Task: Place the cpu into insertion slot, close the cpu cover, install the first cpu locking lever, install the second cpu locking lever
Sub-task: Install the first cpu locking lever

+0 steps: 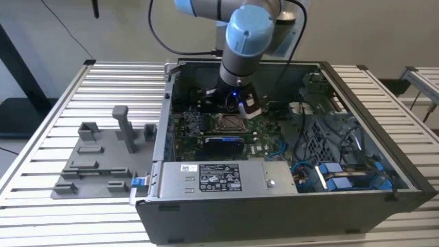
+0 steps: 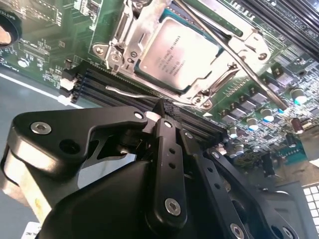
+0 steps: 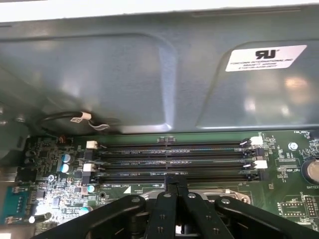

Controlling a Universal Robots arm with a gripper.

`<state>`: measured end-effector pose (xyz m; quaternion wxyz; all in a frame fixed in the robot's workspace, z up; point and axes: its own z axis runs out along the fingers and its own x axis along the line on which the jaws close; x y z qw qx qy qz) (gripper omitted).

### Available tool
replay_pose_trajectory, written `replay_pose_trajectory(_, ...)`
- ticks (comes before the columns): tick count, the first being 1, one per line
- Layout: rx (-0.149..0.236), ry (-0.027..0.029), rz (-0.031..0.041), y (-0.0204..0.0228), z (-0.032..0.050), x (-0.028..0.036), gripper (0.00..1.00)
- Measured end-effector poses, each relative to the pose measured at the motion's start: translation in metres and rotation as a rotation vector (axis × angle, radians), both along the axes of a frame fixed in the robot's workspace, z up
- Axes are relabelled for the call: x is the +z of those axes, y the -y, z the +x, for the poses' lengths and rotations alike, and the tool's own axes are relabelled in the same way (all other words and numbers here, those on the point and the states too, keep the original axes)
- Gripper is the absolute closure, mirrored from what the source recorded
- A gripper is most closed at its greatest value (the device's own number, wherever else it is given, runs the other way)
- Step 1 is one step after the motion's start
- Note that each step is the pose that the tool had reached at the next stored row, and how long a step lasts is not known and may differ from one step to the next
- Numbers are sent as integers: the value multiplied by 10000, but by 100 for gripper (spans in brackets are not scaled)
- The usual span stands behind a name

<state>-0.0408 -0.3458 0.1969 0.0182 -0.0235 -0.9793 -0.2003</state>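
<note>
Fingers [image 2: 163, 107] are squeezed shut with nothing between them, close beside the insertion slot [image 2: 117, 38] on the green board [image 2: 45, 47] in the case [image 1: 274, 206]. The cpu [image 2: 177, 52] lies flat inside that slot.

Arm [image 1: 240, 56]: grey tube with light-blue joint caps. Tool [image 2: 167, 108]: matte black throughout, silver screw heads. Cpu [image 2: 177, 52]: dull silver-grey lid with dark print. Insertion slot [image 2: 124, 35]: bright silver metal rim. Board [image 2: 45, 35]: green with fine paler traces. Memory slots [image 3: 174, 162]: black, white end latches [image 3: 91, 145]. Capacitors [image 3: 65, 158]: blue tops. Case wall [image 3: 99, 74]: plain grey steel; its label [image 3: 266, 59] is white with black print. Power supply [image 1: 274, 177]: silver, with a white sticker. Connectors [image 1: 343, 177]: blue. Worktop [image 1: 103, 87]: silver-white, ribbed in parallel stripes. Fixture plate [image 1: 96, 170]: flat mid-grey.
</note>
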Motion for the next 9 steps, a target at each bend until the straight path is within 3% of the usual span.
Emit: replay_pose_trajectory(9,52,0,2,-1,72,-14,89)
